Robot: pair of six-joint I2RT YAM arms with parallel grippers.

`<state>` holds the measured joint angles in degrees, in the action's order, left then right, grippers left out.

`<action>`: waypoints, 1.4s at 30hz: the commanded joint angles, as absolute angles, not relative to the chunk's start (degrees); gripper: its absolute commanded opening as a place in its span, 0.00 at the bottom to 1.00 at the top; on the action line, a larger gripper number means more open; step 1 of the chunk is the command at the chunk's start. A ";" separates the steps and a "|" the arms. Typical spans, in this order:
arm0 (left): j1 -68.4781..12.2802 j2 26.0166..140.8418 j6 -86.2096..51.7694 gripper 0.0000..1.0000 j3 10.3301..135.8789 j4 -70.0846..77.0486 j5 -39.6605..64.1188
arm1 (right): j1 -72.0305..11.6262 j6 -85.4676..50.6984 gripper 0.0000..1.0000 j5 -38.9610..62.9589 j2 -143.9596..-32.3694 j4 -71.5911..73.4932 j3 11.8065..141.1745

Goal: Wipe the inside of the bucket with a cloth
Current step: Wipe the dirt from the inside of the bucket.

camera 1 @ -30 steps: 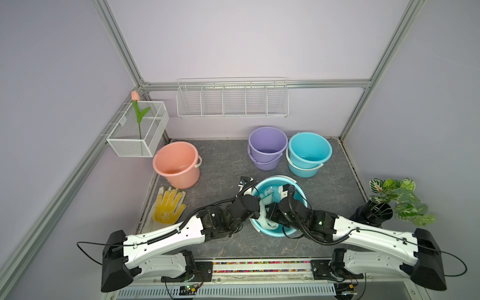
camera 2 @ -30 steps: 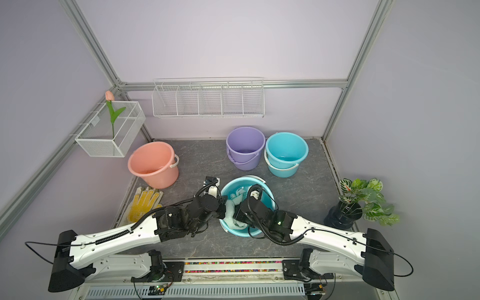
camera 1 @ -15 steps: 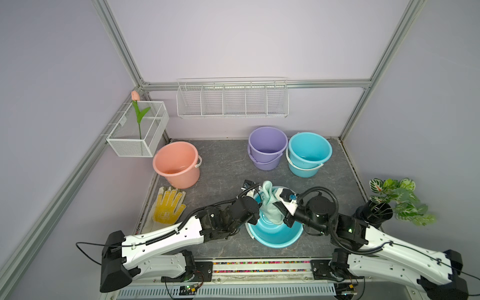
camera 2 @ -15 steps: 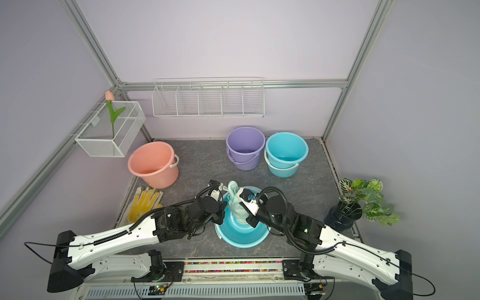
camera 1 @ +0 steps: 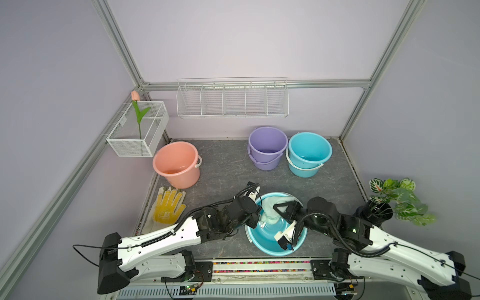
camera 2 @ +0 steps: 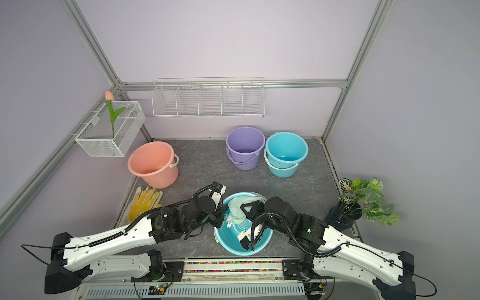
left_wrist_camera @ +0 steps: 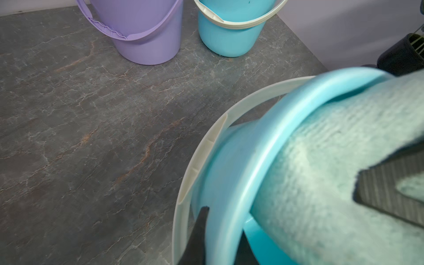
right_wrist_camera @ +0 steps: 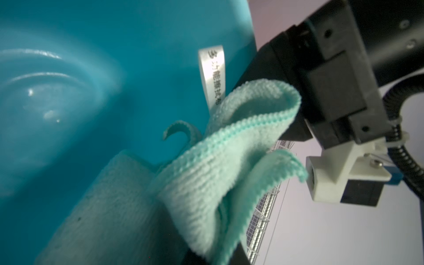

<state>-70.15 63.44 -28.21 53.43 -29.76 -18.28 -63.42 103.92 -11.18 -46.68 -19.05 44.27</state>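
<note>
Lilac walls enclose a grey stone-patterned table (camera 1: 226, 166), near whose front edge the turquoise bucket (camera 1: 267, 246) is found between the two arms, seemingly tipped so that its mouth is open to both top views. Its rim on the left arm's side is clamped by the left gripper (camera 1: 255, 218), one finger outside the wall and one inside, as shown in the left wrist view. The cloth (camera 1: 270, 209) is pinched in the closed right gripper (camera 1: 276, 206) and is bunched against the far inner wall, just under the rim. The bare bottom of the bucket lies from that gripper toward the robot's base and deeper in. The next stroke is therefore judged to call for a drag down the wall by the right arm, which alone reaches inside.
</note>
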 commanded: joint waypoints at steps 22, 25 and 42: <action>-70.40 64.59 -26.02 0.00 55.65 -27.78 -12.40 | -64.38 119.58 0.07 -12.61 -72.40 -9.54 41.48; -70.42 64.38 -25.94 0.00 55.37 -27.77 -12.57 | -64.08 117.57 0.07 -11.76 -76.49 -5.32 40.06; -70.41 62.54 -27.57 0.00 53.88 -28.32 -15.22 | -63.10 115.33 0.07 -10.84 -74.12 -2.85 41.47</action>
<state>-70.13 63.83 -26.17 53.56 -32.29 -15.35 -63.46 114.65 -11.90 -77.76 -1.10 38.89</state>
